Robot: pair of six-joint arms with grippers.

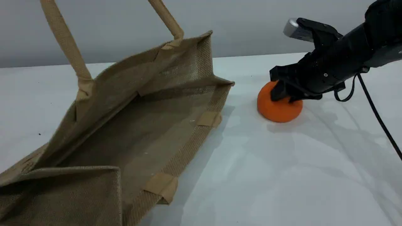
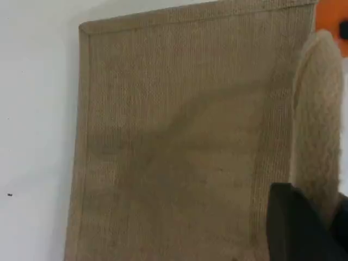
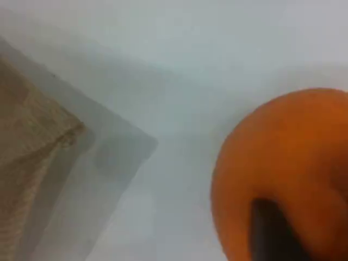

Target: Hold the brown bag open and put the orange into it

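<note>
Orange sits on the white bench just right of the brown bag, whose mouth gapes toward it across a bare strip, and the right hand presses fingers against its top, grip unclear. Only the left wrist view shows the left hand, closed on a beige handle.

Matte black right arm, silver-capped wrist camera, dangling black cable
</note>
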